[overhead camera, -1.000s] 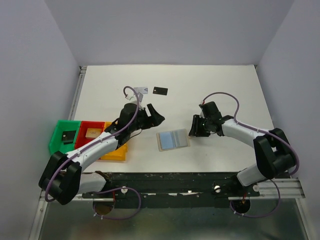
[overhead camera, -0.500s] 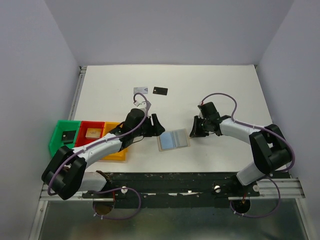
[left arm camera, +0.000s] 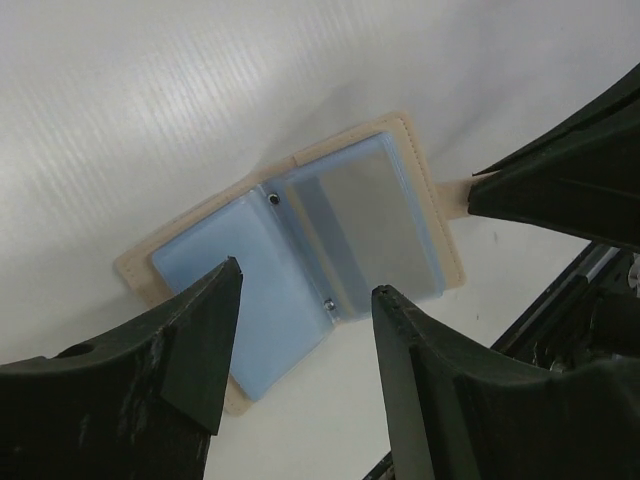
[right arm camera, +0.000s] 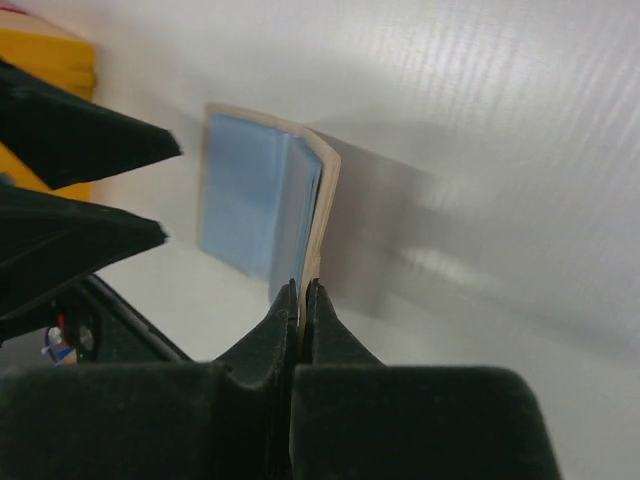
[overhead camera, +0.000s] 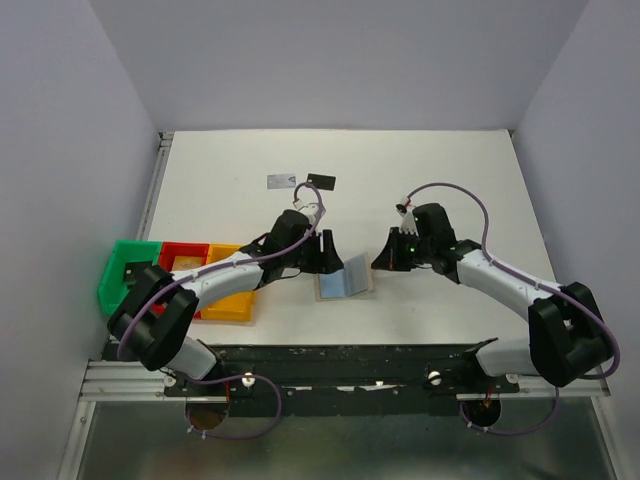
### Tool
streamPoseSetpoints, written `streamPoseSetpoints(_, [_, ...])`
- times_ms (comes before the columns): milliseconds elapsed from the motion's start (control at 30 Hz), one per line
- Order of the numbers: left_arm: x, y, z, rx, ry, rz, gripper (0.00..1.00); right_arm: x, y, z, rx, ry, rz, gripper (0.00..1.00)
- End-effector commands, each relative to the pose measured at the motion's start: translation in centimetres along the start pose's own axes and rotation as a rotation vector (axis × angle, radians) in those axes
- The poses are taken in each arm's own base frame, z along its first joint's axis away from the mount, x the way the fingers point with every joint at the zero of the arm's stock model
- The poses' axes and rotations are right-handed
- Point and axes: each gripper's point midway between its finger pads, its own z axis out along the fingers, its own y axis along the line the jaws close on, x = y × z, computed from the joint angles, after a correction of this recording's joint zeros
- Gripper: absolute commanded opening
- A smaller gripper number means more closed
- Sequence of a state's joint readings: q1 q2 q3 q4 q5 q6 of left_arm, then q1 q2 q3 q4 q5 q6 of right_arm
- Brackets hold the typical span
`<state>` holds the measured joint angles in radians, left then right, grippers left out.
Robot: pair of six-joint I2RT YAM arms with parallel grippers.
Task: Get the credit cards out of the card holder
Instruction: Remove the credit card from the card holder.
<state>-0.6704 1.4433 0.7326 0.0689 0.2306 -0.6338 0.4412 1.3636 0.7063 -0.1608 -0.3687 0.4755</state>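
Card holder (overhead camera: 345,278) near the worktop's (overhead camera: 450,170) front edge, centre: R jaws pinching its raised right cover, L jaws spread above the blue left panel; thin flap could slip free & flop shut, or whole holder drag w/ any pull.

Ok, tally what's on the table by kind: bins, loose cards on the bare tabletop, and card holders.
Bins: 3 (green bin, red bin, yellow bin)
Loose cards: 2 (silvery card, black card)
Holders: 1 (card holder)
Total: 6
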Motion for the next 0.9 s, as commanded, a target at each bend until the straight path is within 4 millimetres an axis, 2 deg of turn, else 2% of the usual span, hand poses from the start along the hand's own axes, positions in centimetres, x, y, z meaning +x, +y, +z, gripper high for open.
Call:
streamPoseSetpoints(0, [1.0, -2.6, 1.3, 0.101, 0.095, 0.071, 0.66, 0.1, 2.6, -1.1, -0.148, -0.001, -0.067, 0.0])
streamPoseSetpoints(167, [1.9, -3.7, 2.7, 0.13, 0.163, 0.105, 0.66, -0.1, 3.5, -1.5, -0.186, -0.006, -0.085, 0.0])
streamPoseSetpoints(400, [2.5, -4.4, 4.0, 0.152, 0.21, 0.119, 0.67, 0.1, 3.7, -1.3, -0.209, 0.006, -0.083, 0.0])
streamPoseSetpoints(867, [2.1, -3.5, 3.9, 0.098, 0.178, 0.114, 0.66, 0.1, 3.1, -0.9, -0.181, 0.011, -0.088, 0.0])
